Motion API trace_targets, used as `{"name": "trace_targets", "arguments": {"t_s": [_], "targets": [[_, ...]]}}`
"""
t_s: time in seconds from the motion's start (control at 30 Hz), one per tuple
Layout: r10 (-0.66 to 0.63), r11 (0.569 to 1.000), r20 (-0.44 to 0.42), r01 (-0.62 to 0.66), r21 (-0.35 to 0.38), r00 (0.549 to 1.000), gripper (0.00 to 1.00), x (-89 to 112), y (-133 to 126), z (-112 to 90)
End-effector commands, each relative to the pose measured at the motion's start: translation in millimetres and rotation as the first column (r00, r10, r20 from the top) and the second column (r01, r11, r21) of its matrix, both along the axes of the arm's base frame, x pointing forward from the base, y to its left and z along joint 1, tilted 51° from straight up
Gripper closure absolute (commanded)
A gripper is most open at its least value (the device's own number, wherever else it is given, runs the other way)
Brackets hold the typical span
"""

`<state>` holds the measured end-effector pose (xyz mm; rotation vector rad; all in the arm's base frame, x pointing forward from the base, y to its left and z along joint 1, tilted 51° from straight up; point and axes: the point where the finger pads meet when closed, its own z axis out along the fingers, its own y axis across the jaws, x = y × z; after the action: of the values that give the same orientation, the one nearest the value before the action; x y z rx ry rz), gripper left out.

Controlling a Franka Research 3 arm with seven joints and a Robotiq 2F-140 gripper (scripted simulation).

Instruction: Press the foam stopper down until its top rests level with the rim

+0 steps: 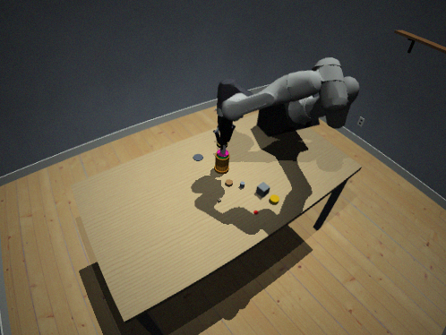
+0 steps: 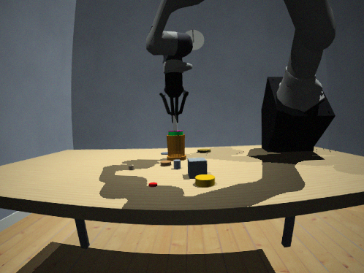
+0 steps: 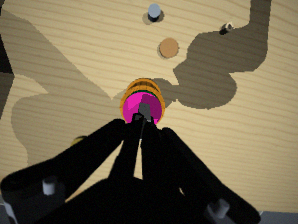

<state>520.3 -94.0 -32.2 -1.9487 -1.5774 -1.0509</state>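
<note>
Clenched on nothing, the claw [image 2: 175, 123] is held vertically over the orange jar [image 2: 176, 147], its 2 fingers pressed together into 1 narrow tip. From the exterior view the tip is seen just above the jar's mouth, its light-grey end reaching down toward the middle of the magenta foam stopper [image 3: 136, 106]; whether the tip touches it cannot be told. In that view the stopper is seen as a thin magenta and green band [image 2: 175, 133] standing slightly above the jar's rim. The jar is placed upright on the tabletop [image 1: 148, 215], toward the far side, near the arm's dark base [image 2: 292, 124]. A dark blue-grey disc [image 1: 198, 157] is seen lying flat to one side of the jar. In front of the jar a tan disc [image 3: 169, 47] and a small blue-grey cylinder [image 3: 154, 11] are found, apart from each other. Farther forward a grey-blue cube [image 2: 197, 167], a yellow disc [image 2: 205, 180] and a small red disc [image 2: 153, 184] are seen on the tabletop.
</note>
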Motion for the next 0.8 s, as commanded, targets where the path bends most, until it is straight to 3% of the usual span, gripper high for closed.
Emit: {"name": "trace_targets", "arguments": {"t_s": [0.0, 0.77], "targets": [[0.002, 1.000, 0.004, -0.002, -0.002, 1.000, 1.00, 0.5, 2.1, -1.9], [0.002, 1.000, 0.004, -0.002, -0.002, 1.000, 1.00, 2.1, 12.3, -7.7]]}}
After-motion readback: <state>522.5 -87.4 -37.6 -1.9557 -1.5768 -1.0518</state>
